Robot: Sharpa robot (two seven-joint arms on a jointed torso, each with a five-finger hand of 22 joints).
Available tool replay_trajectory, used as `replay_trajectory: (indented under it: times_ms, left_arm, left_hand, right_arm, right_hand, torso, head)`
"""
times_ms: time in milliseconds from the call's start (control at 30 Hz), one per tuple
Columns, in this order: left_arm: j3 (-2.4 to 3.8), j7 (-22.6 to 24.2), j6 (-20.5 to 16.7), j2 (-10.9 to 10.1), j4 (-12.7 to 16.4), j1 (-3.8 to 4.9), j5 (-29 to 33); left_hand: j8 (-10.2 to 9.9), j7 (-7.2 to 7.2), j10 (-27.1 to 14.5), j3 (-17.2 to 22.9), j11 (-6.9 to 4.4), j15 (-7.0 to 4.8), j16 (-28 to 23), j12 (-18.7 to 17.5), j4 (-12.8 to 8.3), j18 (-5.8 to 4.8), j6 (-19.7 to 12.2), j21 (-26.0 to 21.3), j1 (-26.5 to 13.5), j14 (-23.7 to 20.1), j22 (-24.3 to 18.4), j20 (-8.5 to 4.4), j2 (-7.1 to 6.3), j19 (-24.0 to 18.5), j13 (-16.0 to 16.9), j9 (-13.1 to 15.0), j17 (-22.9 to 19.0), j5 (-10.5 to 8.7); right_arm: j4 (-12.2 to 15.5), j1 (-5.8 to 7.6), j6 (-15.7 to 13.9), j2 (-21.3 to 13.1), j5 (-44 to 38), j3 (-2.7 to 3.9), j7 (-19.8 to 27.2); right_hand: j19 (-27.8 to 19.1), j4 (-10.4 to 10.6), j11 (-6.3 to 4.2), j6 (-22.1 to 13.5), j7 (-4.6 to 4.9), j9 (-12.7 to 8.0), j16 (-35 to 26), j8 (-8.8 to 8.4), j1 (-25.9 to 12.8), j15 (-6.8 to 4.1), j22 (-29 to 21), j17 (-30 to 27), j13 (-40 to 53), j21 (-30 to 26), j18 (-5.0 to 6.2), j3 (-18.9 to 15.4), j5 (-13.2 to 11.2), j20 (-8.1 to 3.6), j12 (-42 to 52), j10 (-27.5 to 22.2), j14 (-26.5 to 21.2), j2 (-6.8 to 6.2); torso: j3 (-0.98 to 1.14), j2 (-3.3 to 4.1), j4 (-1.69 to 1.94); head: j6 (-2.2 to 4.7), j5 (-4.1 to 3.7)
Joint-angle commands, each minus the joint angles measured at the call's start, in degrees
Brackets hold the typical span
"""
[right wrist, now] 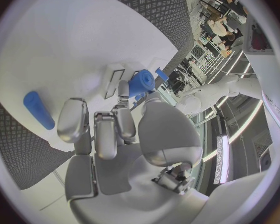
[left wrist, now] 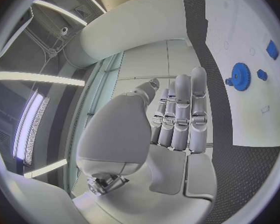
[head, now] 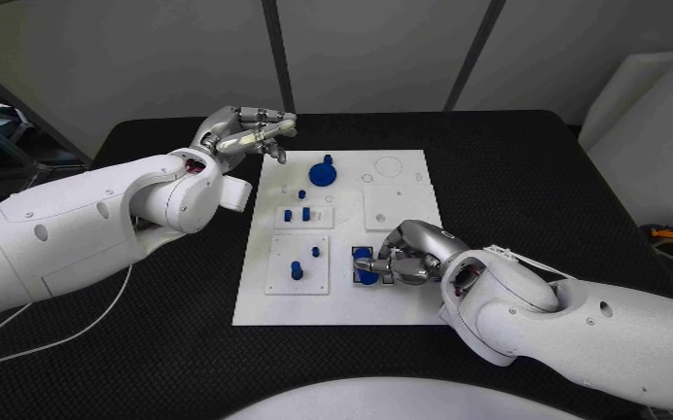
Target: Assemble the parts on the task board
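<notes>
Right robot hand on blue part, task board

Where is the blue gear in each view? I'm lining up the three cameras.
Head view: the gear lies on the board's far part, beside the left hand.
Left wrist view: the gear lies on the board beyond the fingers.
Right wrist view: I can't pick it out.
Shared landmark: the white board.

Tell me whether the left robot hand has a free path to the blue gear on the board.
Probably yes. The left robot hand hovers open at the task board's far left corner, and the blue gear lies close beside it with nothing between; the right robot hand works at the near end.
</notes>
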Motion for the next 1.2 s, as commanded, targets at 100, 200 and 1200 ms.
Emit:
replay_trajectory:
  times_ms: [100,200,1200]
  left_arm:
    - [0.02,0.20,0.71,-0.07,-0.06,0.06,0.15]
    - [0.01,0.21,0.71,-0.13,-0.12,0.05,0.15]
    - [0.00,0.30,0.68,-0.34,-0.21,0.03,0.15]
  left_hand:
    - [-0.09,-0.04,-0.25,-0.25,0.01,0.55,-0.23,0.29,0.06,-0.71,-0.43,-0.34,-0.13,-0.04,-0.09,-0.01,0.54,0.26,0.07,-0.02,-0.08,0.18]
    - [-0.08,-0.04,-0.26,-0.25,0.01,0.55,-0.23,0.30,0.06,-0.71,-0.42,-0.35,-0.12,-0.04,-0.10,-0.01,0.55,0.26,0.07,-0.02,-0.08,0.18]
    - [-0.06,-0.04,-0.28,-0.27,0.01,0.55,-0.23,0.33,0.07,-0.71,-0.42,-0.37,-0.13,-0.05,-0.11,0.00,0.56,0.27,0.08,-0.01,-0.09,0.17]
  right_arm:
    - [1.28,0.04,-4.63,-0.80,-1.57,-0.01,3.44]
    - [2.18,0.03,-5.72,-1.64,-1.21,-0.02,5.13]
    - [3.18,0.03,1.17,-4.65,-0.46,-0.02,6.81]
  right_hand:
    - [-0.07,-0.26,-0.01,-0.43,-0.03,0.42,0.20,0.34,1.90,-0.25,0.00,8.40,0.00,0.19,-0.76,0.30,0.87,-0.19,-0.37,0.31,4.72,-0.09]
    - [-0.04,-0.16,0.00,-0.45,-0.01,0.46,0.22,0.34,1.85,-0.24,0.06,8.44,0.03,0.23,-0.78,0.24,0.85,-0.19,-0.37,0.32,4.73,-0.14]
    - [-0.15,-4.25,-0.28,-1.08,-0.28,2.48,0.13,-0.20,14.29,-0.46,0.12,8.49,0.42,0.01,-0.75,3.61,2.55,-0.38,-1.45,0.21,4.73,1.32]
  torso:
    - [0.03,-0.04,-0.07]
    - [0.04,-0.06,-0.03]
    - [-0.06,0.01,0.06]
  head:
    - [-0.01,0.14]
    - [0.01,0.28]
    - [0.04,0.64]
